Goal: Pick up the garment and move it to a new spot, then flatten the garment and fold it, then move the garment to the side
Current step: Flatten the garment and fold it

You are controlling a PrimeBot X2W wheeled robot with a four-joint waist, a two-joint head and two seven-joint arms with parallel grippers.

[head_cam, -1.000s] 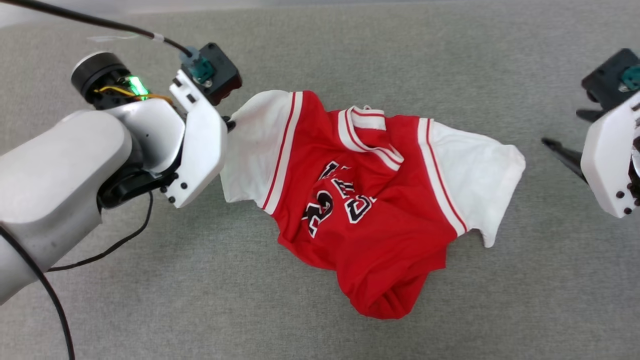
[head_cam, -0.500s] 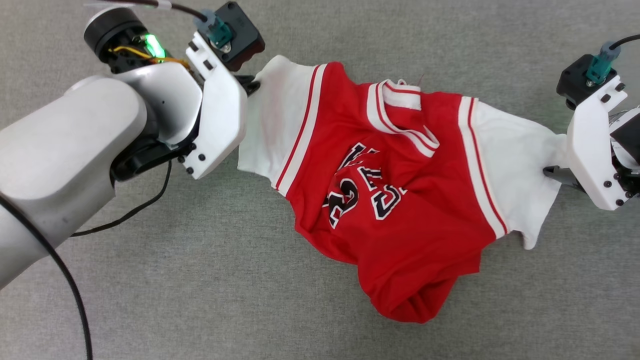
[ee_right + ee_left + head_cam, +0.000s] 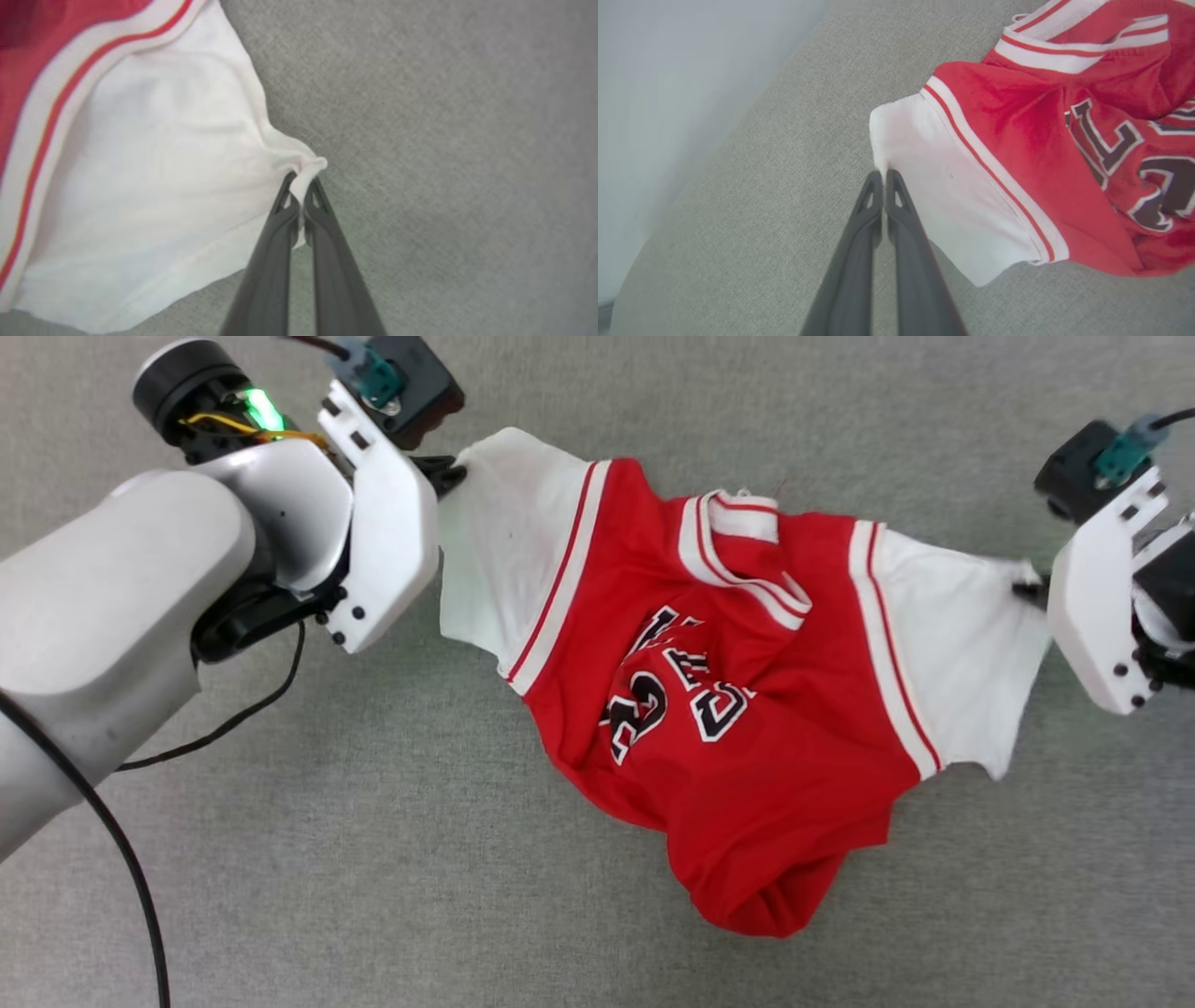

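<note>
The garment (image 3: 709, 709) lies crumpled on a grey, woven-textured counter (image 3: 373, 859), roughly at the middle of the head view. Its collar points away from the robot and its red hem is bunched toward the near side. The black print on the chest is creased and only partly readable.

The left pincer (image 3: 448, 476) is closed on the far corner of the white sleeve on the robot's left. In the left wrist view its two dark fingers meet tip to tip at the sleeve's edge (image 3: 882, 175). The right pincer (image 3: 1027, 586) is closed on the outer corner of the other white sleeve, and the right wrist view shows a small tuft of white cloth pinched between the fingertips (image 3: 301, 179). The cloth is drawn out between the two grips, while the red body sags in folds on the surface.

The counter's covering is plain and even, a muted grey-green weave. A thin black cable (image 3: 224, 723) loops over it beside the left forearm, and a green light (image 3: 261, 411) glows on that wrist. In the left wrist view the counter ends at a straight edge. Beyond it is a pale blur (image 3: 668, 93), perhaps a wall or floor, too soft to tell which.
</note>
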